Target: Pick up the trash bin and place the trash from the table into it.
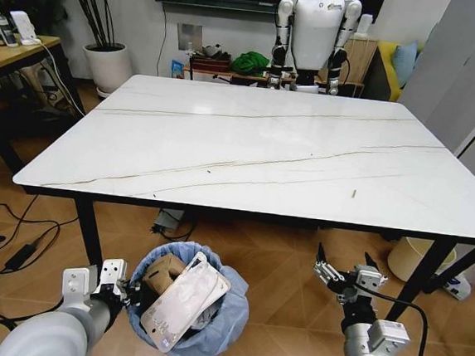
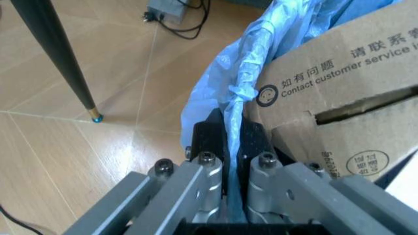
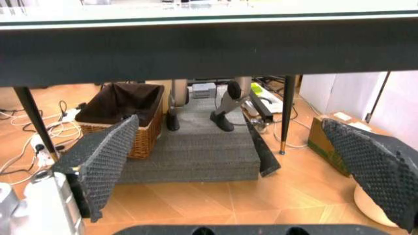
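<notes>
Marble-look table [image 1: 257, 146] stood cleared but for a tiny scrap [image 1: 353, 193] near its right front. Below its front edge, at left, left gripper [image 1: 120, 288] hung pressed together on the blue bag rim of the trash bin [image 1: 206, 342], rim pinched between the fingers [image 2: 207, 169]. Held cardboard box [image 1: 161, 271] and a white wrapper [image 1: 183, 306] inside. Further right, right gripper [image 1: 347, 275] hovered spread and unladen under the table edge. Judged near the end; next called for setting the bin down.

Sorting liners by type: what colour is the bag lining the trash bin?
Translucent light blue bag, clearest in the left wrist view.
</notes>
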Controlling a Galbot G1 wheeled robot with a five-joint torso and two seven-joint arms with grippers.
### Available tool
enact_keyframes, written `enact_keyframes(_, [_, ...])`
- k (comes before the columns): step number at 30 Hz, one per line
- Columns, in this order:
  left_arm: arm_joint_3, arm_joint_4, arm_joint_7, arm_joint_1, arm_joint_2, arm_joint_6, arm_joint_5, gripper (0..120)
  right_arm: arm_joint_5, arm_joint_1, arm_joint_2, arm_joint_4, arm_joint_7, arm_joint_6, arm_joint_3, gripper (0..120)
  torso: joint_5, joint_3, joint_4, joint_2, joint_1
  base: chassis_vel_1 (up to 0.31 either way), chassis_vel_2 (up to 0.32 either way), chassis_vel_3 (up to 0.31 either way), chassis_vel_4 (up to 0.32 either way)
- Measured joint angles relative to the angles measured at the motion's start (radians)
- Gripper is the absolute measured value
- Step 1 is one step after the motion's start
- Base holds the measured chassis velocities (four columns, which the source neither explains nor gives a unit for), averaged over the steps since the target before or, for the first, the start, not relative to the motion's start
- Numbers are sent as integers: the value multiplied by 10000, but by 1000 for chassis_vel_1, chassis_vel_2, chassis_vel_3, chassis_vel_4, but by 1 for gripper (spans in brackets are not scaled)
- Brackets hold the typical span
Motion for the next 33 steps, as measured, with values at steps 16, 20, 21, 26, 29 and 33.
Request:
enact_keyframes(16, [166, 953, 1996, -8, -225, 0, 2157, 0, 27, -72, -119, -4, 16, -3, -20, 100, 2, -418, 1, -684, -266, 0, 0, 0, 0])
enact_keyframes(20, [189, 1005, 2184, 74, -324, 0, 2399, 0, 10, -102, -114, -4, 16, -4, -47, 100, 1, -499, 0, -824, -325, 0, 0, 0, 0])
enact_keyframes(21, [198, 1013, 2210, 119, -381, 0, 2461, 0, 3, -109, -115, -4, 15, -4, -54, 100, 2, -526, 1, -863, -340, 0, 0, 0, 0])
enact_keyframes(26, [226, 1012, 2222, 288, -600, 0, 2520, 0, -11, -131, -126, 1, 14, -4, -63, 100, 0, -610, 1, -993, -384, 0, 0, 0, 0])
enact_keyframes(29, [184, 998, 2029, 418, -964, 0, 2381, 0, -65, -173, -130, 19, 11, -4, -73, 100, 1, -751, 1, -1231, -481, 0, 0, 0, 0])
enact_keyframes(33, [132, 1015, 1794, 416, -1133, 0, 2136, 0, -141, -228, -119, 20, 7, -3, -108, 100, 0, -849, 1, -1390, -538, 0, 0, 0, 0])
